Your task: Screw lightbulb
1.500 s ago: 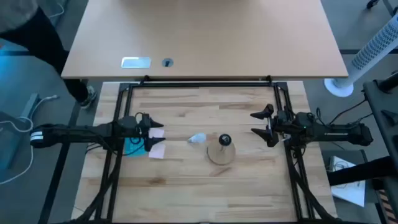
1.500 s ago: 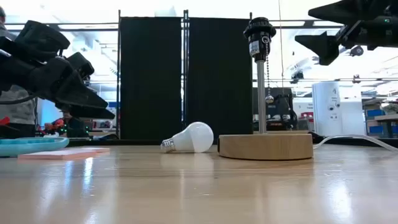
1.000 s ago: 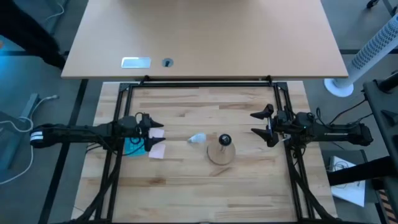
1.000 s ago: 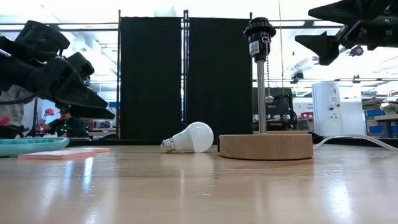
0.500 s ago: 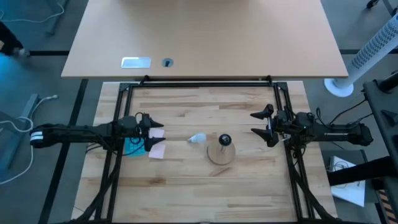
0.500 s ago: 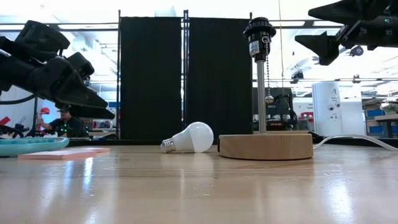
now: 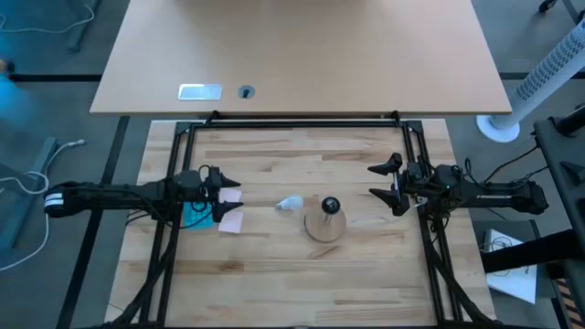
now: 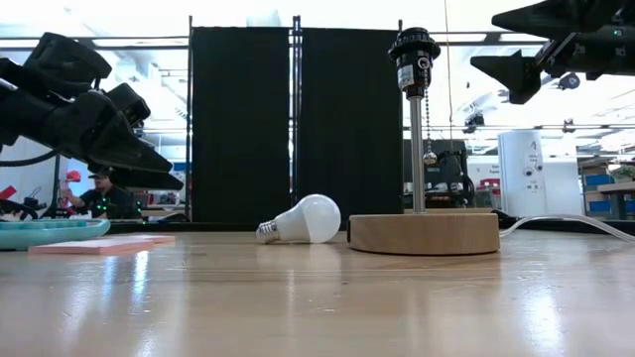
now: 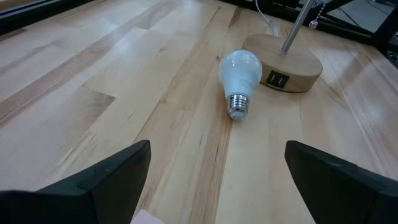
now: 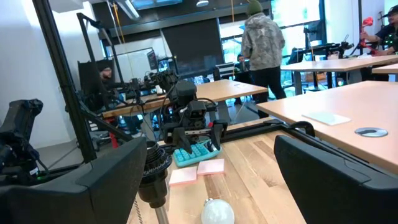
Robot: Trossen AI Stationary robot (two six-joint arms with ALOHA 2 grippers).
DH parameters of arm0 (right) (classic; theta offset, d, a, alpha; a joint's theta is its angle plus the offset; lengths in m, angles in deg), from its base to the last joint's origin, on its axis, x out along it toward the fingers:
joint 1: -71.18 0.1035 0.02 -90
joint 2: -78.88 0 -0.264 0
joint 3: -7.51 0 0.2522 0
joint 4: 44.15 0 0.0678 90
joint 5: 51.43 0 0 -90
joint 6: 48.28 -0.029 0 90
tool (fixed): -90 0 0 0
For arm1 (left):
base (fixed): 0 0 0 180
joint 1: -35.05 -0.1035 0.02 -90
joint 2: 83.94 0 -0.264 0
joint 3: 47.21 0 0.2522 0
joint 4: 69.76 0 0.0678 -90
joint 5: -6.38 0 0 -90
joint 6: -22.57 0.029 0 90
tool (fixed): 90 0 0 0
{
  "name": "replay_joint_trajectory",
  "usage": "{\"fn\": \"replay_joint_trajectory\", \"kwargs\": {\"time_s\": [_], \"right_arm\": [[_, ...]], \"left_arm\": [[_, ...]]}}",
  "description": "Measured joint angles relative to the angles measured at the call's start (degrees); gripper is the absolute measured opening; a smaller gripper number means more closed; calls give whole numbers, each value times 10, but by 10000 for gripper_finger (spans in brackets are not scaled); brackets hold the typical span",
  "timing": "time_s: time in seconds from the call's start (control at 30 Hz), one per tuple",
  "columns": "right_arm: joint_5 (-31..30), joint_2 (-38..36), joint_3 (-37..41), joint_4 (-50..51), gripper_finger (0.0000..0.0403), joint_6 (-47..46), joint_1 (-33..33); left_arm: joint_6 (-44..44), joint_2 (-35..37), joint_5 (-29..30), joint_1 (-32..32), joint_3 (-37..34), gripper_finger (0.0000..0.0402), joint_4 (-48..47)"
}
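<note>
The small white pear-shaped lightbulb point(image 9: 240, 77) is lying on its side on the wooden table point(image 7: 274, 274), just beside the round wooden lamp base point(image 9: 291, 57). Likely light, smooth, fragile: grip the globe gently. Left gripper point(image 7: 222, 185) and right gripper point(image 7: 378, 180) are hovering with jaws wide, holding nothing.

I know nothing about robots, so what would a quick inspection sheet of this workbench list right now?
Surface: pale wooden table, bare in front.
Job's things: lightbulb lying on its side, touching nothing but the table, beside the lamp stand; its black socket stands empty on top.
Clutter: pink notes and a teal tray at the left.
Grippers: left pincer open, raised above the notes; right pincer open, raised right of the lamp stand. Neither holds anything.
Cables: pull chain hanging from the socket; white cord behind the stand.
Surroundings: second table, black curtain, people at desks.
</note>
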Motion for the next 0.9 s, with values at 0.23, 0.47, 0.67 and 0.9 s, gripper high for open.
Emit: {"fn": "replay_joint_trajectory", "kwargs": {"time_s": [0.23, 0.47, 0.67, 0.9], "right_arm": [[0, 0, 0, 0, 348, 0, 0], [0, 0, 0, 0, 348, 0, 0], [0, 0, 0, 0, 348, 0, 0], [0, 0, 0, 0, 348, 0, 0]], "left_arm": [[0, 0, 0, 0, 0, 362, 0], [-4, 0, 20, 0, 0, 362, 13], [-32, 0, 20, 0, 0, 362, 19], [-420, 0, 20, -1, 5, 362, 228]]}}
